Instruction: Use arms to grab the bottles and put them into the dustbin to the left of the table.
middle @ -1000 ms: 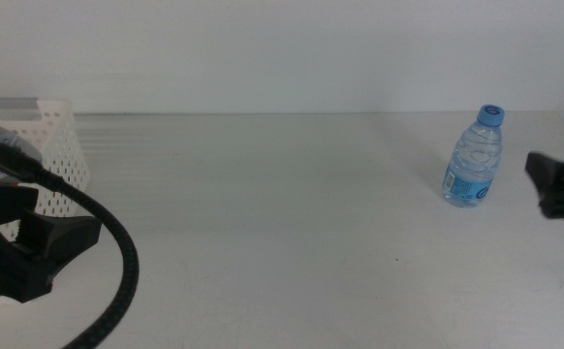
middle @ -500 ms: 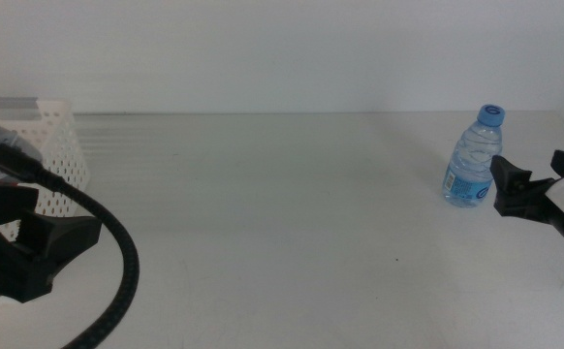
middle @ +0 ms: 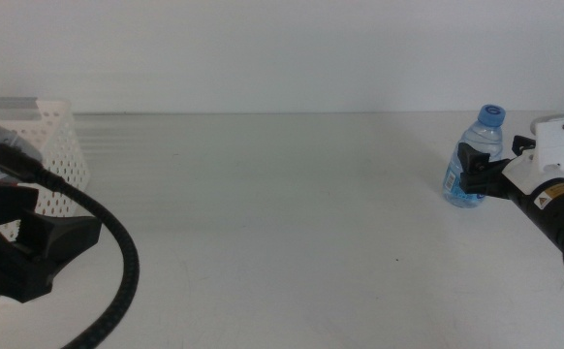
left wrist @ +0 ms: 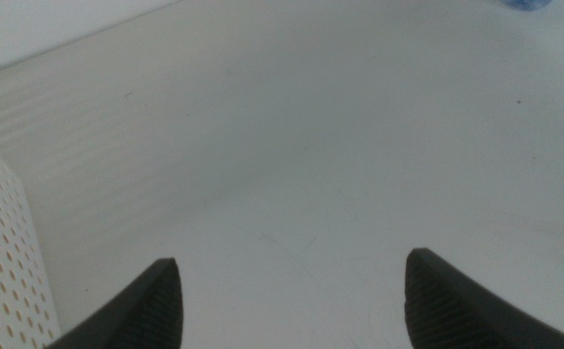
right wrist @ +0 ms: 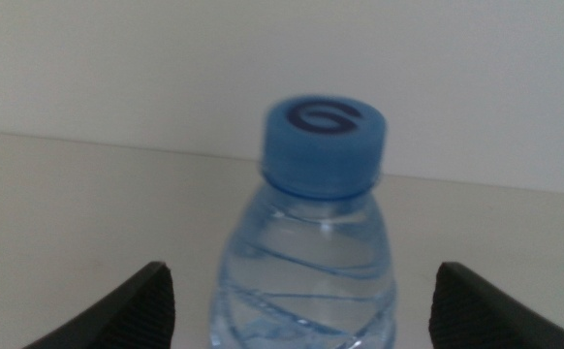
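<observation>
A small clear water bottle (middle: 474, 155) with a blue cap and label stands upright at the table's far right. My right gripper (middle: 495, 157) has come in from the right and is open, with a jaw on each side of the bottle. In the right wrist view the bottle (right wrist: 316, 223) stands between the open jaws of this gripper (right wrist: 301, 271); I cannot tell if they touch it. My left gripper (middle: 30, 252) waits open and empty at the lower left, beside the white perforated dustbin (middle: 54, 145). The yellow bottle and the red can are out of view.
A thick black cable (middle: 117, 262) curves from the left arm over the table's front left. The off-white table (middle: 282, 213) runs back to a white wall. In the left wrist view the left gripper (left wrist: 292, 262) hangs over bare tabletop, with the dustbin wall (left wrist: 1, 262) beside it.
My right gripper has moved in from the picture's right edge to the water bottle, and its jaws now flank it. The left arm, bottle and dustbin have not moved.
</observation>
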Robot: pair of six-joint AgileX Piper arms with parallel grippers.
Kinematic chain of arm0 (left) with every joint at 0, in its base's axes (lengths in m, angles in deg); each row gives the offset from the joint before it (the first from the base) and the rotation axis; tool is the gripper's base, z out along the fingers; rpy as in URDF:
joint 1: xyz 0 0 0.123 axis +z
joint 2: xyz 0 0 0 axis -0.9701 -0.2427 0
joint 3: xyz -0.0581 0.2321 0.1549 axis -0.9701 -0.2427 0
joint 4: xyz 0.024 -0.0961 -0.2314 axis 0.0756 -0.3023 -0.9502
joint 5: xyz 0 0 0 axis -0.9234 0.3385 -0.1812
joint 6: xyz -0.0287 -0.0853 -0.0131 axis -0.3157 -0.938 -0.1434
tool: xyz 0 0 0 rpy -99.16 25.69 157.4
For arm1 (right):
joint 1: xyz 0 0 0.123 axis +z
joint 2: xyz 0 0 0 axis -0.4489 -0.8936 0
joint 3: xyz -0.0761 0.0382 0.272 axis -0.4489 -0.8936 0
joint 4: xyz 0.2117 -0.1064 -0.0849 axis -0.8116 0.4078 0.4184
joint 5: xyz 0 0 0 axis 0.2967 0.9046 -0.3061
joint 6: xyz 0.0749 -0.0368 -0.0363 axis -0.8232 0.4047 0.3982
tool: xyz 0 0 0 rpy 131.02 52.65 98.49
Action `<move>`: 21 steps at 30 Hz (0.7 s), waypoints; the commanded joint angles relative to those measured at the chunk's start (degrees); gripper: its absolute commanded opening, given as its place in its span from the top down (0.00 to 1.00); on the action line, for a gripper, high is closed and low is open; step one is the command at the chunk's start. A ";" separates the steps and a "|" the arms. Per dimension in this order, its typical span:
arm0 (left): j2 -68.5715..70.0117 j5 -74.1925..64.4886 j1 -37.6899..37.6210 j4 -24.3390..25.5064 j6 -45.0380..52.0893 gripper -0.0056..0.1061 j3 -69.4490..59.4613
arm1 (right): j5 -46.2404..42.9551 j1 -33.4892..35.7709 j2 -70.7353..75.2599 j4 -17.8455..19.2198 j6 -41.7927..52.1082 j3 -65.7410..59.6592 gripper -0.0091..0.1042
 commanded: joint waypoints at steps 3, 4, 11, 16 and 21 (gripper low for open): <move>0.26 3.17 -0.27 -1.34 -0.16 0.32 1.48 | -3.85 -0.37 -1.82 -1.88 4.52 4.44 0.10; 0.26 3.17 -0.27 -1.34 -0.16 0.32 1.48 | -3.85 -0.37 -2.92 -1.83 4.81 5.30 0.10; 0.26 3.17 -0.27 -1.34 -0.16 0.32 1.48 | -3.08 -0.37 -8.81 -1.83 5.91 12.44 0.11; 0.26 3.17 -0.27 -1.34 -0.16 0.32 1.48 | 0.80 -0.31 -10.10 -2.92 8.23 13.38 0.21; 0.26 3.17 -0.27 -1.34 -0.16 0.32 1.48 | 3.23 -0.31 -8.98 -2.41 8.18 13.38 0.76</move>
